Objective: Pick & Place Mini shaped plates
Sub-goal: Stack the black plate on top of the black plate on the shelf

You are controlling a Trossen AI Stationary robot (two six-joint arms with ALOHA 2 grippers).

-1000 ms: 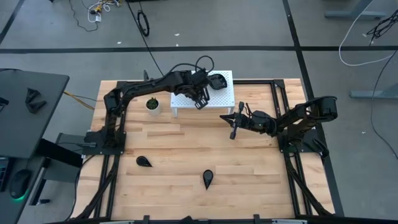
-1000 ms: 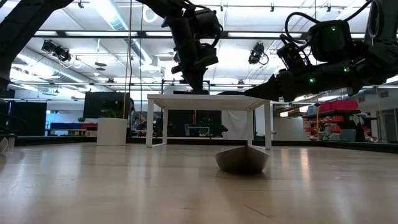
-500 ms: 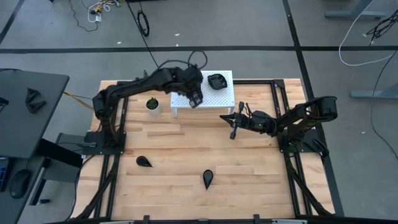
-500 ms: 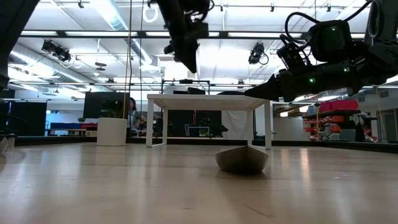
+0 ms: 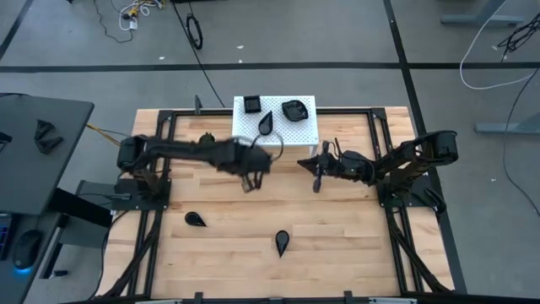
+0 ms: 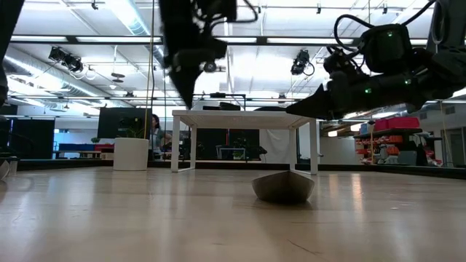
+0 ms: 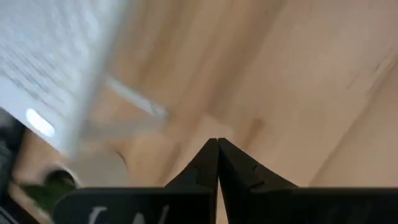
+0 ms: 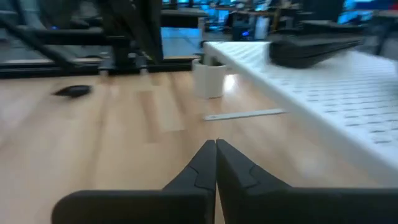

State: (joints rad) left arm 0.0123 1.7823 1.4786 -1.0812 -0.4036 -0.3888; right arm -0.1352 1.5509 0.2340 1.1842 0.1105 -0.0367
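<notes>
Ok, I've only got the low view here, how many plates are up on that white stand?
Observer: Three on the white stand: a square plate, a teardrop plate, a rounded plate.
Operator: And down on the table?
Observer: Two more: a left plate and a middle plate, lying apart.
Operator: Left end effector carrying anything?
Observer: No, the left end effector is shut and empty over bare wood.
</notes>
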